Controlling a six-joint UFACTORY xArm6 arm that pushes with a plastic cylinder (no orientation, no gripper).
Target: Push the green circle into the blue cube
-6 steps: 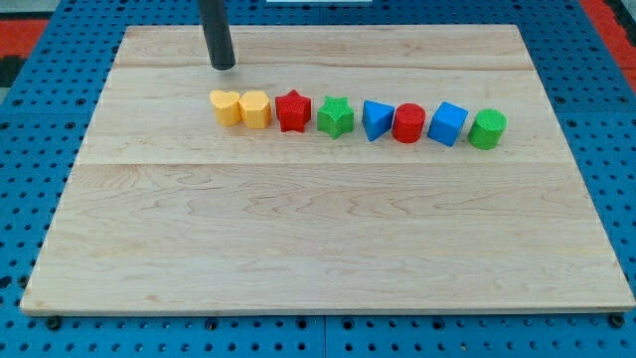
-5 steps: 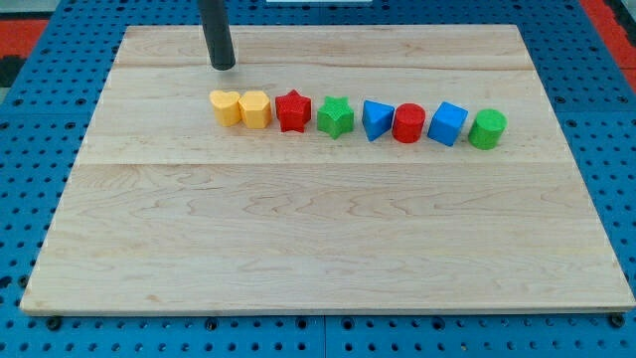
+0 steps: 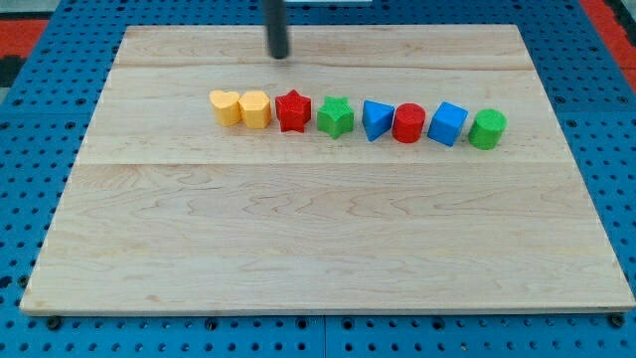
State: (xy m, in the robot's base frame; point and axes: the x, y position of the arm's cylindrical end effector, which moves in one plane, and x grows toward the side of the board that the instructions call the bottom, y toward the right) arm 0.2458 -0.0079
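The green circle (image 3: 487, 129) stands at the right end of a row of blocks on the wooden board (image 3: 318, 239). The blue cube (image 3: 448, 123) is just to its left, close beside it; I cannot tell if they touch. My tip (image 3: 280, 56) is near the view's top, above the red star (image 3: 293, 110), far to the left of the green circle and touching no block.
The row runs from the view's left: a yellow heart (image 3: 226, 107), a yellow block (image 3: 255, 108), the red star, a green star (image 3: 336, 117), a blue triangle (image 3: 377, 120), a red cylinder (image 3: 408, 123). A blue pegboard (image 3: 20, 149) surrounds the board.
My tip has moved to the right and slightly up, from above the yellow heart to above the red star. No block has moved.
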